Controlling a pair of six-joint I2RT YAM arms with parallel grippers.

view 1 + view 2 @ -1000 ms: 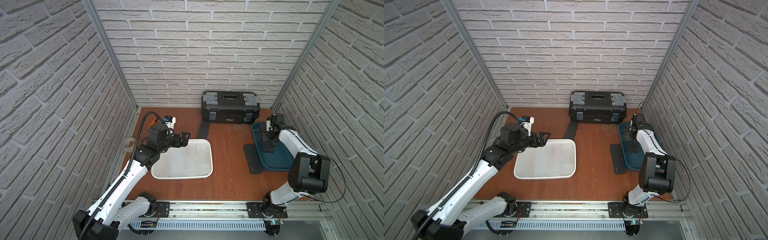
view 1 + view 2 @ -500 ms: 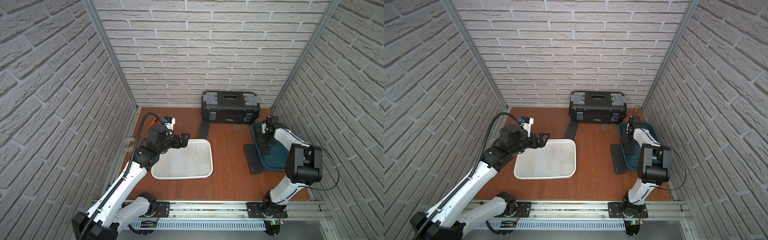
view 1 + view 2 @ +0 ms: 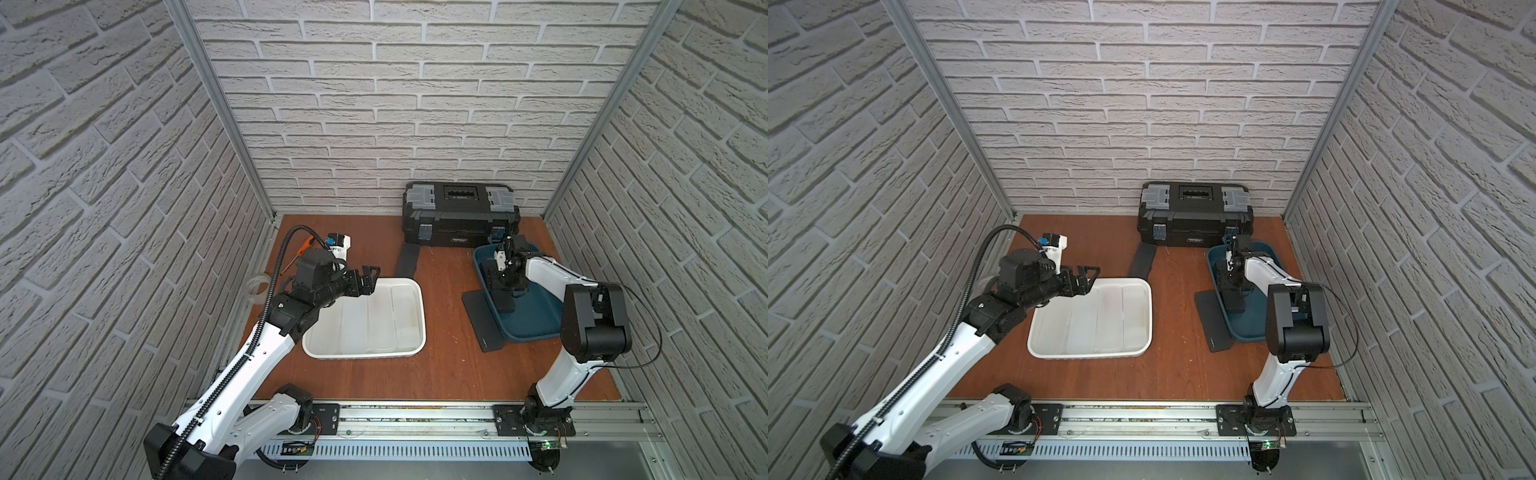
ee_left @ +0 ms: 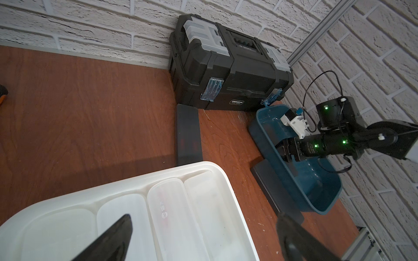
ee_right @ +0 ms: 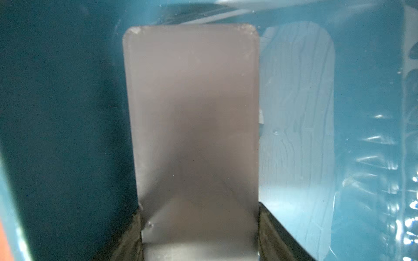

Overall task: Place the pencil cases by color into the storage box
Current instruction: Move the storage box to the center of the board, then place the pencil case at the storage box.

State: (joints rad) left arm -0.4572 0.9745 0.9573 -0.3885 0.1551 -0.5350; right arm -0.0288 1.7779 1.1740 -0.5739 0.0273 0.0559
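**One black case being lined up in the teal box**

One black pencil case (image 5: pixel 192 113) is gripped around its middle by the right gripper (image 3: pixel 502 278), whose jaws are closed on the case's two long edges. Over the last second the right arm (image 3: pixel 594 320) has swung its elbow in toward the middle of the tabletop (image 3: pixel 440 365). The gripper has carried the case across the teal storage box (image 3: pixel 536 316) toward the box's left wall. The left arm (image 3: pixel 266 345) has not stirred. I read this as lining up for release, so the dark sort looks close to gaining a case.

The held case's long axis runs back to front, roughly along that left wall. Its far rounded end points away from the gripper, toward the back of the tabletop. In the right wrist view that end sits close to glossy teal plastic, which mirrors it; whether it touches, I cannot tell.

The left gripper (image 3: pixel 372 279) hovers empty with its jaws spread wide over the middle of the back edge of the white storage box (image 3: pixel 422 324). Inside, frosted white cases (image 4: pixel 167 214) lie side by side, long axes back to front. Two more black cases wait on the tabletop: one (image 3: pixel 409 259) in front of the toolbox (image 3: pixel 459 216), one (image 3: pixel 484 328) just beside the teal box.
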